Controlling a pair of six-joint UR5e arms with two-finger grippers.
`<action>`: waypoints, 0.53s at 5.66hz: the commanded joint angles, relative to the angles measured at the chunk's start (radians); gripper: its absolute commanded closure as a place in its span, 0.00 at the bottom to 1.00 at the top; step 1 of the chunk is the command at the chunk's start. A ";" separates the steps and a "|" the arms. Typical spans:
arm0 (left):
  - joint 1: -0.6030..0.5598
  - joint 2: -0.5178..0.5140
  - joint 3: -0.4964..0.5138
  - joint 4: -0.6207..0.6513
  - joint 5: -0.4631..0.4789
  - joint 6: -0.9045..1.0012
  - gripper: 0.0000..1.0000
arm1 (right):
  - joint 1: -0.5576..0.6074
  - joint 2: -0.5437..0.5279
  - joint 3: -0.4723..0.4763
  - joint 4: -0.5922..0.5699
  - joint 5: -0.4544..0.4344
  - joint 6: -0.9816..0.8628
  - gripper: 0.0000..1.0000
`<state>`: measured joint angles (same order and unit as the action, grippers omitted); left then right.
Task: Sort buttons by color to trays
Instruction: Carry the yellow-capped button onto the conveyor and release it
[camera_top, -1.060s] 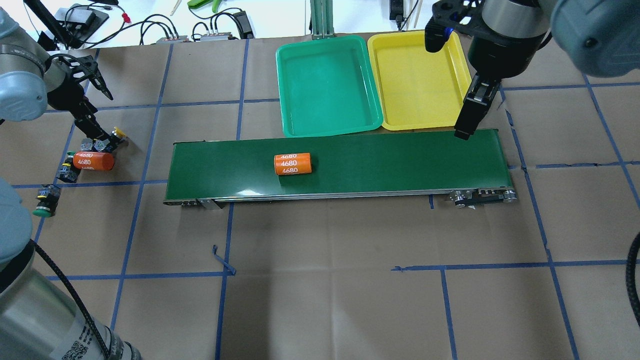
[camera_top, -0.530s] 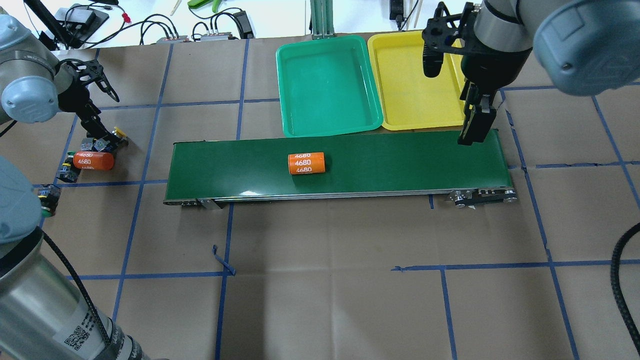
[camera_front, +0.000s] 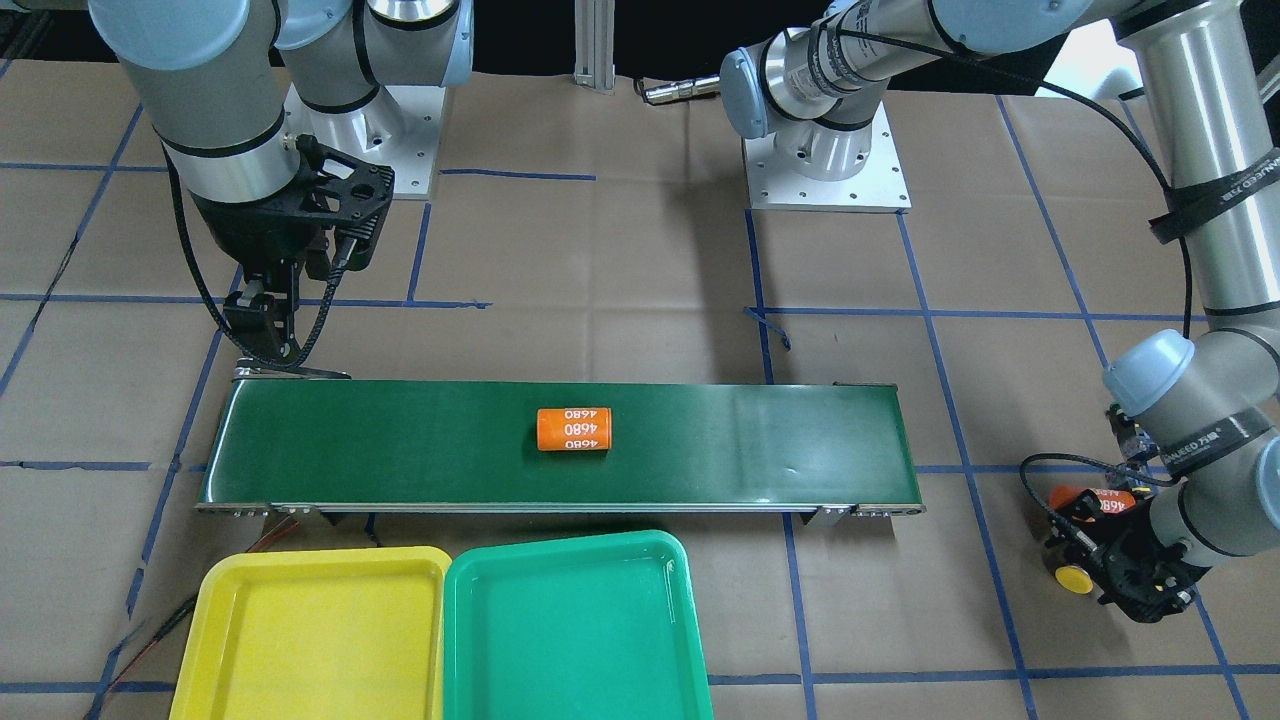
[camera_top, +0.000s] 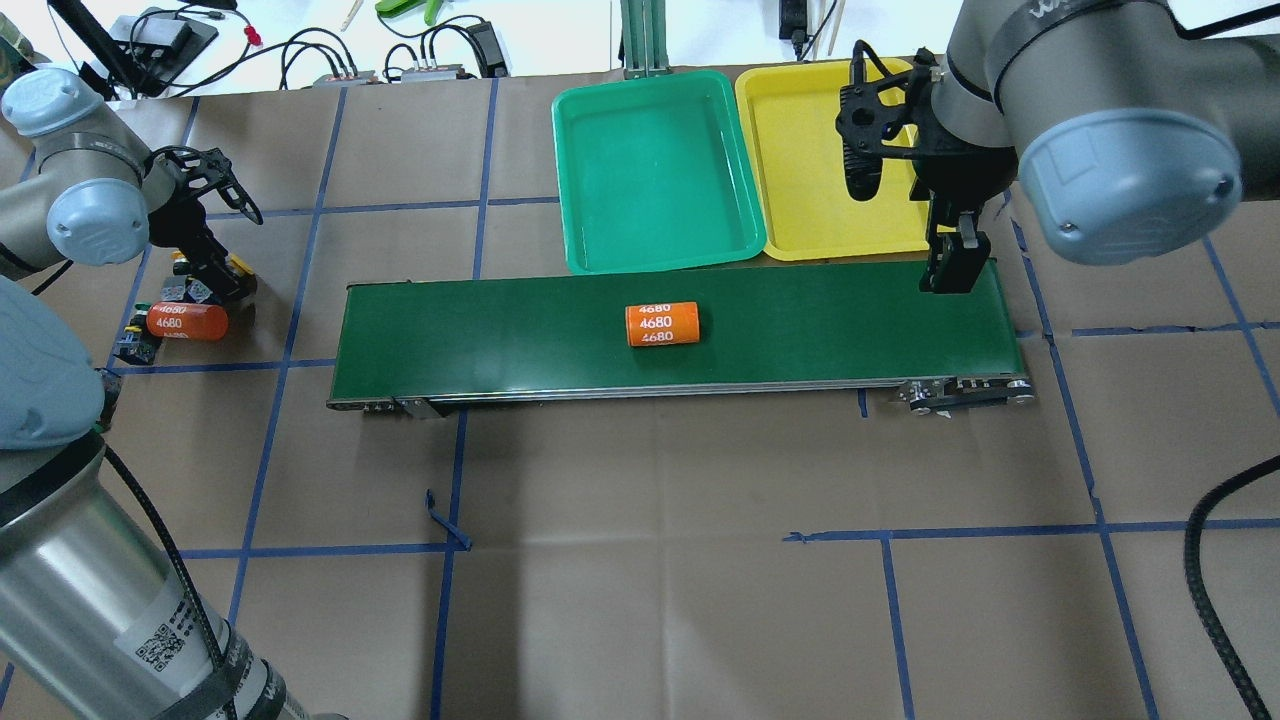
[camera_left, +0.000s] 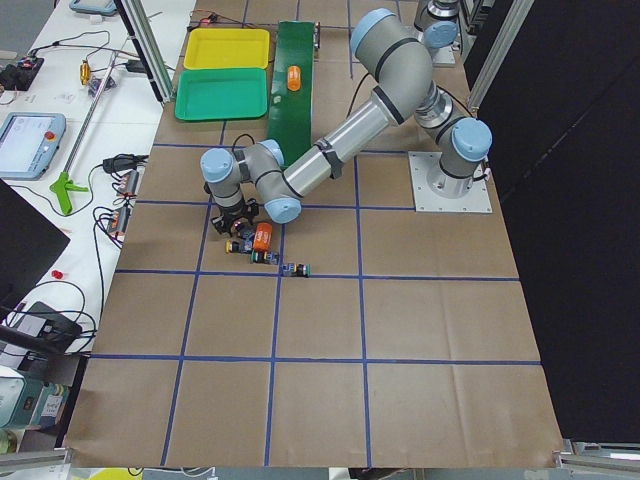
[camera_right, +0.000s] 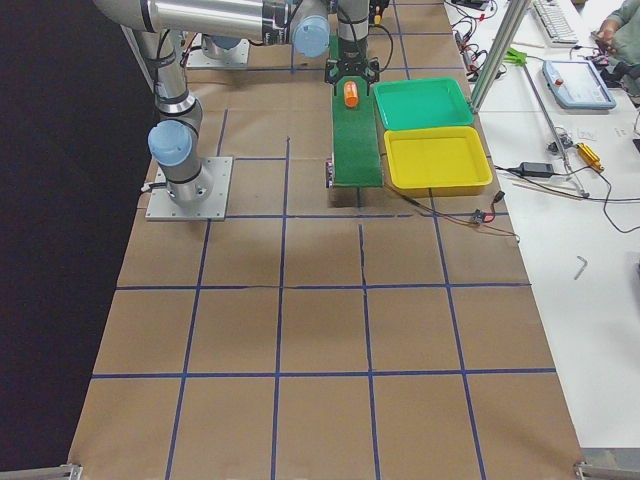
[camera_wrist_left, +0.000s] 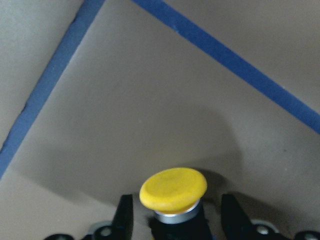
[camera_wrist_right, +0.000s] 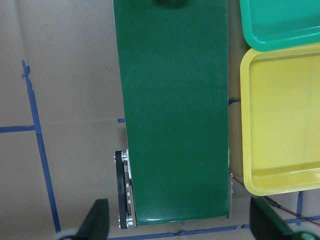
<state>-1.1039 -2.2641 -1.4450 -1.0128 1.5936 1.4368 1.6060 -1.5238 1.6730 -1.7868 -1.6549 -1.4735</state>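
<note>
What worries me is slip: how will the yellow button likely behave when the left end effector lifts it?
The yellow button probably feels rigid and light: small, hard plastic. Its wide smooth cap overhangs a narrower body, so it may tip if pinched off-centre. The left end effector straddles the body, likely the safer hold.

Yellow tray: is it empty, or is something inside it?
Empty. In the front view the yellow tray shows only its bare, shiny floor. The view from the robot's right side shows nothing lying in it either.
</note>
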 joint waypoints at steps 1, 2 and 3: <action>-0.007 0.046 -0.006 -0.047 0.000 -0.009 1.00 | 0.000 -0.001 -0.007 0.004 0.001 -0.034 0.00; -0.033 0.114 -0.009 -0.126 -0.003 -0.003 1.00 | 0.000 0.001 -0.004 -0.017 0.019 -0.027 0.00; -0.092 0.203 -0.029 -0.224 -0.010 0.025 1.00 | 0.000 0.002 -0.004 -0.016 0.047 0.001 0.00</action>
<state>-1.1511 -2.1351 -1.4600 -1.1546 1.5888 1.4426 1.6059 -1.5228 1.6682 -1.7992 -1.6302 -1.4912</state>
